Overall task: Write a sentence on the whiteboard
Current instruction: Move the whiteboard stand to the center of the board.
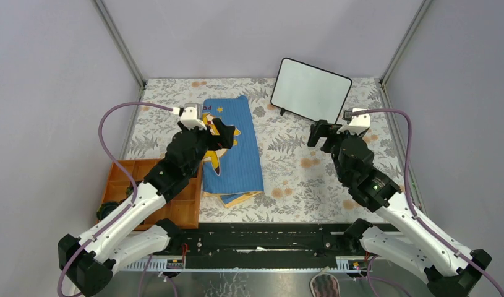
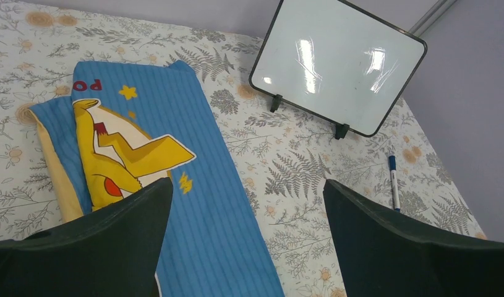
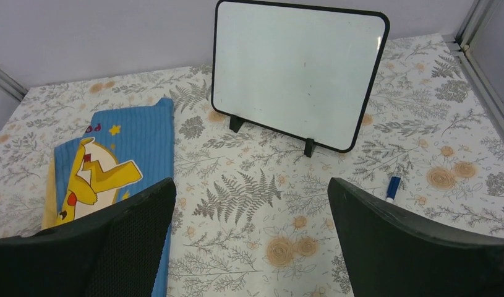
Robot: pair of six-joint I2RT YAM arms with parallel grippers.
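The whiteboard [image 1: 311, 90] stands tilted on its black feet at the back of the table, and its face is blank. It also shows in the left wrist view [image 2: 339, 65] and the right wrist view [image 3: 295, 71]. No sentence shows on it. A blue-capped marker [image 2: 392, 182] lies on the tablecloth right of the board's front, and its cap shows in the right wrist view [image 3: 392, 187]. My left gripper [image 1: 223, 132] [image 2: 247, 185] is open and empty above the blue cloth. My right gripper [image 1: 323, 133] [image 3: 251, 182] is open and empty in front of the board.
A blue cartoon-print cloth [image 1: 234, 148] [image 2: 175, 105] [image 3: 138, 136] lies folded left of centre on the floral tablecloth. A brown compartment tray [image 1: 116, 167] sits at the front left. Grey walls with metal corner posts close in the table.
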